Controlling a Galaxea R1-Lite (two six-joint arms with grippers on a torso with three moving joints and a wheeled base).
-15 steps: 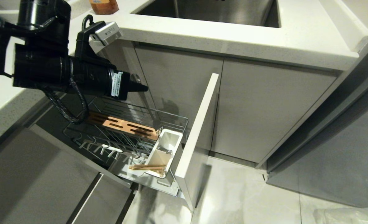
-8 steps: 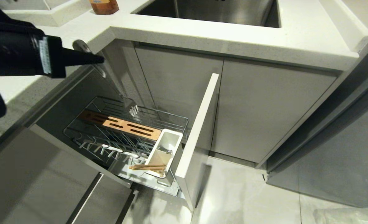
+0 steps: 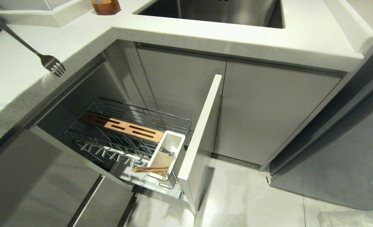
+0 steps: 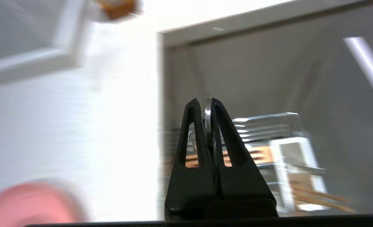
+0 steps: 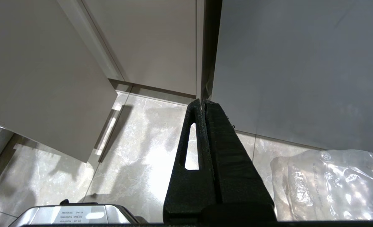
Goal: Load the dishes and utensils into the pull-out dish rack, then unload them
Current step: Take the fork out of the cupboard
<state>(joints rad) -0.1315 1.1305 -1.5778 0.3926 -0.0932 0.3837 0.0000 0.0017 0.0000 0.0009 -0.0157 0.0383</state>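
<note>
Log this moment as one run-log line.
left gripper: shut on fork, over counter | right gripper: shut, parked above floor | chopsticks: in utensil box | rack: pulled out

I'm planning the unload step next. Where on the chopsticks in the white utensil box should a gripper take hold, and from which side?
Grip the chopsticks by their free upper ends, coming down from above. They stand leaning in the white utensil box, side by side, so one pinch across both should catch the pair. The tall front panel stands close beside the box, which probably rules out coming from that side.
</note>
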